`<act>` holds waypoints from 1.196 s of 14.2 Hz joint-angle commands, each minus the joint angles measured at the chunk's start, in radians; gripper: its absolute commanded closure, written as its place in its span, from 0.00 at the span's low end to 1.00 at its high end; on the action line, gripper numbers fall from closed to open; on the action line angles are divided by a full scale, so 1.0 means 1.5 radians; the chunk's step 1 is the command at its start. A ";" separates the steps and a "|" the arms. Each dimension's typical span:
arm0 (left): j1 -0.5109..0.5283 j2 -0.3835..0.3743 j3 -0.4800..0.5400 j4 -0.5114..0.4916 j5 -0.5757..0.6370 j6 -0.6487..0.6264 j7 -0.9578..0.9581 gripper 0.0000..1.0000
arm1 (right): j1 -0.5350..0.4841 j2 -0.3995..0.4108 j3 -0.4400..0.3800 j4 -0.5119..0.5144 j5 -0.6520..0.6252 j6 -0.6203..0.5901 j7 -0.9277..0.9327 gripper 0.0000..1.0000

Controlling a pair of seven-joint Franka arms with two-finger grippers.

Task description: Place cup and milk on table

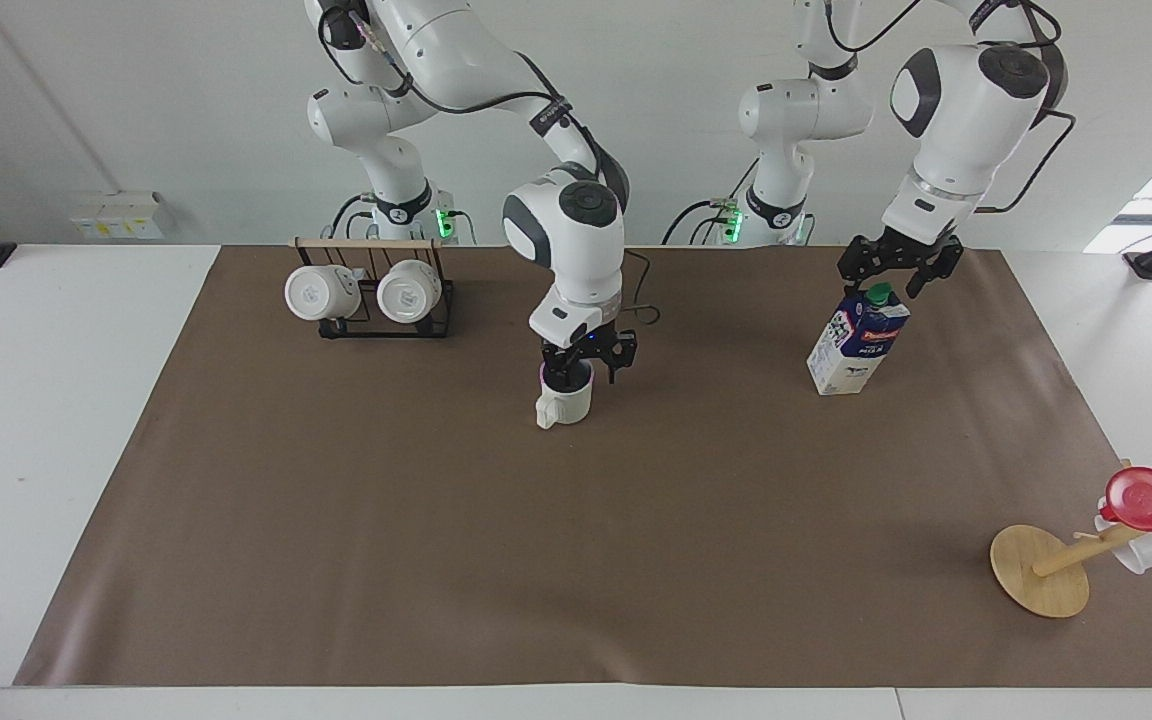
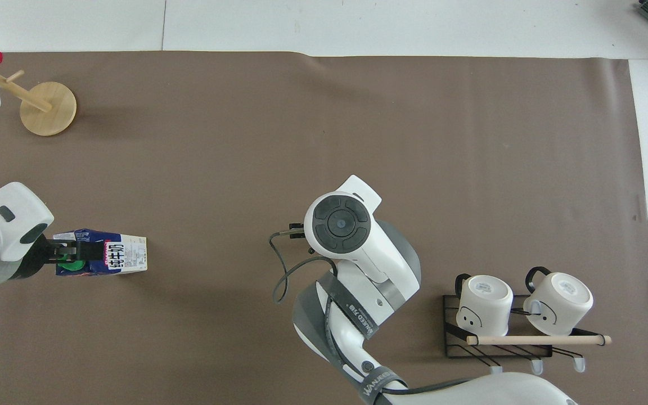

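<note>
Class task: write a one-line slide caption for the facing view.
Right gripper open over the cup standing on the table; left gripper open above the milk.

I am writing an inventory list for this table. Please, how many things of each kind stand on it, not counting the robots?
Mugs: 4 (cream mug, two rack mugs, stand mug)
Red cup: 1
Milk carton: 1
Holders: 2 (wire rack, wooden stand)
Total: 8

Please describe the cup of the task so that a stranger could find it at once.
On the brown sheet covering the table, look near the middle, directly below the right tool. There stands the cup, upright, with a dark inside. The two whiter mugs hang sideways on a rack.
</note>
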 commanded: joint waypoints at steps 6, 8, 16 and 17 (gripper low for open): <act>0.011 -0.020 0.000 -0.058 0.010 0.074 0.037 0.00 | -0.040 -0.082 -0.005 0.016 -0.010 -0.014 -0.009 0.00; 0.012 -0.017 0.000 -0.059 0.010 0.080 0.037 0.00 | -0.049 -0.103 -0.007 0.016 -0.010 -0.033 -0.010 0.00; 0.012 -0.015 0.001 -0.093 0.010 0.121 0.038 0.08 | -0.153 -0.177 -0.008 0.015 -0.008 -0.118 -0.047 0.00; 0.012 -0.014 0.001 -0.093 0.010 0.121 0.041 0.20 | -0.171 -0.187 -0.008 0.015 -0.004 -0.133 -0.061 0.00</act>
